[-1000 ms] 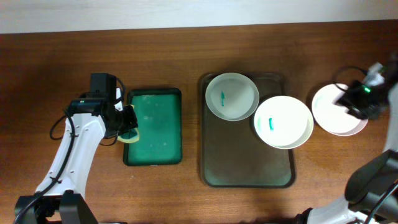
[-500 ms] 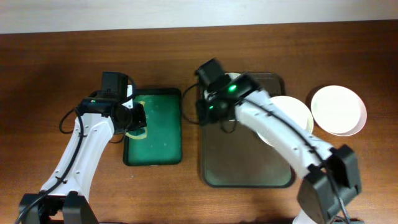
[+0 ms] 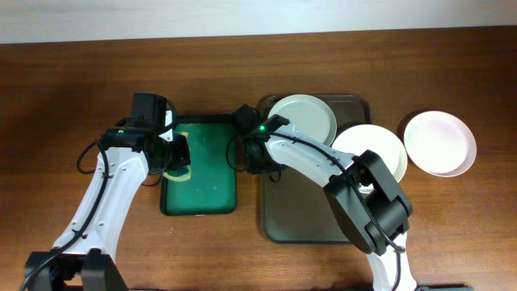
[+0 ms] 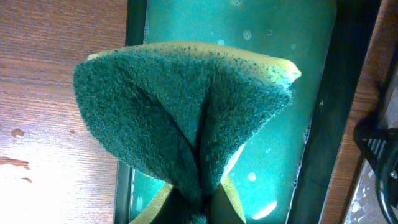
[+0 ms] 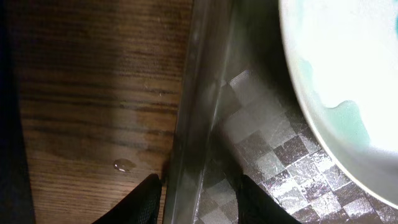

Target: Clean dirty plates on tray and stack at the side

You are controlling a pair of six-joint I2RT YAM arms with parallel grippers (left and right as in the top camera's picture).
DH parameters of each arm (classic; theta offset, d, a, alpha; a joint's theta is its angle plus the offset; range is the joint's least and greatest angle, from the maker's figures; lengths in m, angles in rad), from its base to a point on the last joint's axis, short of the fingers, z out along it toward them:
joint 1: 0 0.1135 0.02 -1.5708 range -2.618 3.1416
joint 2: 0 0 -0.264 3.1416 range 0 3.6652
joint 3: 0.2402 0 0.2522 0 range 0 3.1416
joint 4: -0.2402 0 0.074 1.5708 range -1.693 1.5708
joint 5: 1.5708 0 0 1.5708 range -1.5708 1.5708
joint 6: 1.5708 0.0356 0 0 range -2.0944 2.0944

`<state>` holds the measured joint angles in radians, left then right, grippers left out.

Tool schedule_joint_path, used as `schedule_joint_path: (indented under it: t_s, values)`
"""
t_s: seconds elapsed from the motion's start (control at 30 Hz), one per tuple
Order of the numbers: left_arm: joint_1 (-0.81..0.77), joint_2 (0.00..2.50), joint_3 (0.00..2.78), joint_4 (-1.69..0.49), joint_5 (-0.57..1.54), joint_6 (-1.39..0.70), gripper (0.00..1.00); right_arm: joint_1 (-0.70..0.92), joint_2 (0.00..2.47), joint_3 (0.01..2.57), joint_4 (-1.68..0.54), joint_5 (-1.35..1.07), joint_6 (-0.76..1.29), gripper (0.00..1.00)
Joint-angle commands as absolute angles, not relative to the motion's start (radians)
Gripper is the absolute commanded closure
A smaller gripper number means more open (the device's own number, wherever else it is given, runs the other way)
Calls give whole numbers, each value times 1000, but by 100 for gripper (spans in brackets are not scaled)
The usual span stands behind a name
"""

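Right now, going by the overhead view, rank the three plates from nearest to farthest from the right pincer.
1. Back plate, in the far left corner of the tray, nearest the right pincer.
2. Middle plate, overhanging the tray's right edge.
3. Lone plate, off the tray at the far right.

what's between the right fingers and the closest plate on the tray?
Just the bare floor of the tray. In the right wrist view the right fingers straddle its left rim, and the plate lies beyond that bare stretch.
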<state>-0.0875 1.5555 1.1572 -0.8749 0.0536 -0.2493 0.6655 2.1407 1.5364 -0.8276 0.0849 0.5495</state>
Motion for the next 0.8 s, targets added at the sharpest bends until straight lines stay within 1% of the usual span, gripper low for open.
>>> schedule_joint_path:
  t_s: [0.0, 0.13, 0.2, 0.33, 0.37, 0.4, 0.77]
  values:
    - [-87, 1531, 1156, -876, 63, -229, 100, 665, 2150, 1530, -817, 102, 563, 59]
    - [-87, 1531, 1156, -876, 56, -229, 100, 661, 2150, 1530, -814, 101, 586, 59]
    - [-87, 1531, 1156, -875, 56, -229, 100, 659, 2150, 1530, -814, 99, 585, 63]
    - [-87, 1531, 1156, -875, 56, -229, 100, 660, 2150, 1530, -815, 87, 585, 64]
    - [-87, 1531, 1156, -876, 56, -229, 100, 660, 2150, 1530, -815, 87, 585, 65]
    - [-87, 1531, 1156, -876, 56, -230, 100, 660, 2150, 1530, -815, 87, 585, 68]
    - [-87, 1531, 1156, -876, 56, -229, 100, 661, 2150, 1516, -801, 87, 586, 69]
